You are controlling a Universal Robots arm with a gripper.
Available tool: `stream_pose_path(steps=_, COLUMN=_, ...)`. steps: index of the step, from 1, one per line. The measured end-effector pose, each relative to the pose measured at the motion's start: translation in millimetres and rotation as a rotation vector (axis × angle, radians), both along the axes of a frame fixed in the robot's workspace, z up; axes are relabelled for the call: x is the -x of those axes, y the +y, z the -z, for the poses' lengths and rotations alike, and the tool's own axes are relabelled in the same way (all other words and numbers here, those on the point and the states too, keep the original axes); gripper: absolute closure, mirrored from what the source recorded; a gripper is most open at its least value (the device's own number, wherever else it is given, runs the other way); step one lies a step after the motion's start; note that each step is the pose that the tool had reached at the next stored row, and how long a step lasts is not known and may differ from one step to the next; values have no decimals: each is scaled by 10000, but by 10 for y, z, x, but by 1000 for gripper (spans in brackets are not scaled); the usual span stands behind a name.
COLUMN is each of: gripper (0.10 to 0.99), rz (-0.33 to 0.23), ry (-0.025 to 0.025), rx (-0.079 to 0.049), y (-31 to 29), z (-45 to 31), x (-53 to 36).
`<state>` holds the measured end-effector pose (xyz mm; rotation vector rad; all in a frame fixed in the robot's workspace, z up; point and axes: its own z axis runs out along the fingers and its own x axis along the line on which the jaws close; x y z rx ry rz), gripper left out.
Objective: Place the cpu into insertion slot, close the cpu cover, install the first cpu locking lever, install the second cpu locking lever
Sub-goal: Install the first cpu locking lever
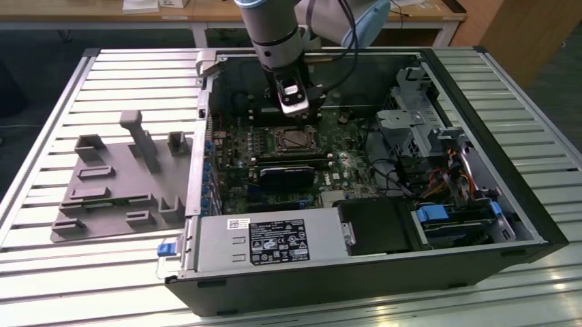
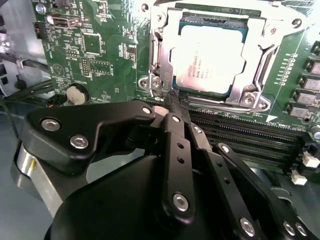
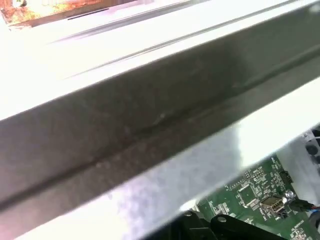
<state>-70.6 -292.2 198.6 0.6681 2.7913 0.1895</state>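
Your gripper (image 2: 172, 102), fingers pinched together and empty, sits just beside the slot (image 2: 212, 55); the chip (image 2: 210, 60) lies flat inside it under the lowered cover (image 2: 162, 55), square, no long axis.

A slatted metal desk (image 1: 54, 286) carries an open black computer case (image 1: 364, 286), lying on its side toward the exterior view's right. Just beside it, toward that view's left, a grey fixture tray (image 1: 109, 197) with upright posts rests on the slats.
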Motion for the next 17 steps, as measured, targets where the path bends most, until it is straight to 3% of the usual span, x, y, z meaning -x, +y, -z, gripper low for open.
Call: stream_pose_path(steps=17, gripper=984, rz=0, ry=-1, rx=-1, y=0, z=-216, x=0)
